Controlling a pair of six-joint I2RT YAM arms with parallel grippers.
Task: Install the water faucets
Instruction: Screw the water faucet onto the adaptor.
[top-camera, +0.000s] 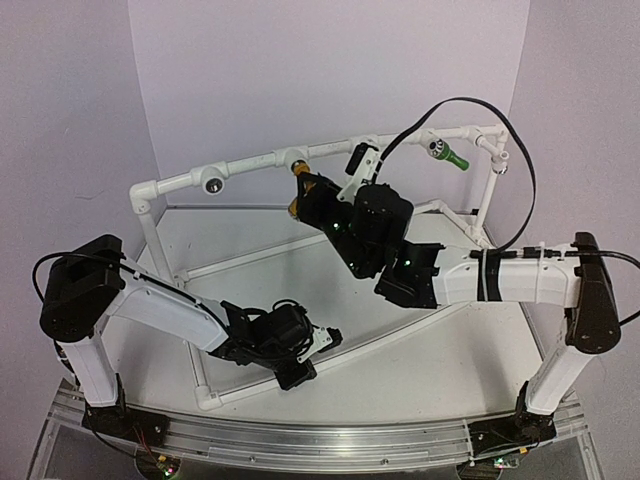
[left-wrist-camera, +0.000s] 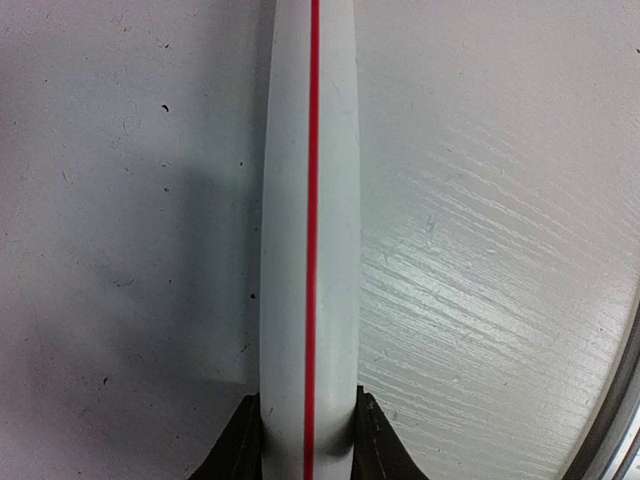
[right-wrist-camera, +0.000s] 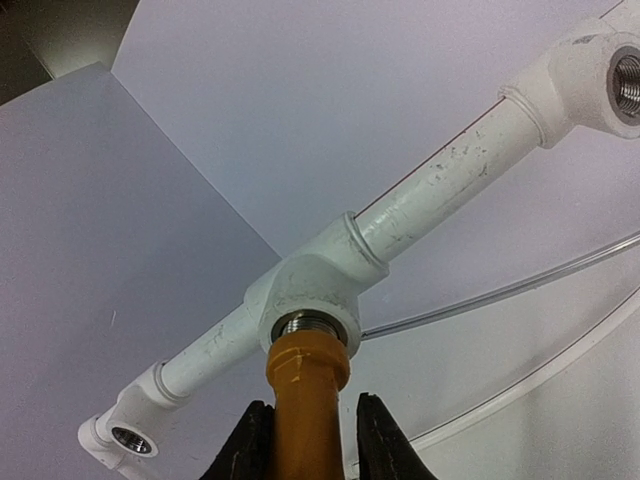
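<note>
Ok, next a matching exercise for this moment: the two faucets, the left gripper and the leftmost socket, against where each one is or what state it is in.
Things:
1 yellow faucet
2 green faucet
3 left gripper
4 leftmost socket

Places and states:
A closed around the red-striped pipe
B nothing in it
C near the right end of the top pipe, no gripper on it
D held by the right gripper at the socket of a tee

Pairs: 1-D, 2-C, 3-A, 4-B

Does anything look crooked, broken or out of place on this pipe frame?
Nothing broken or spilled. The yellow-orange plastic faucet in the right gripper meets the white pipe frame's middle tee with metal thread showing, so it seems not fully seated.
</note>
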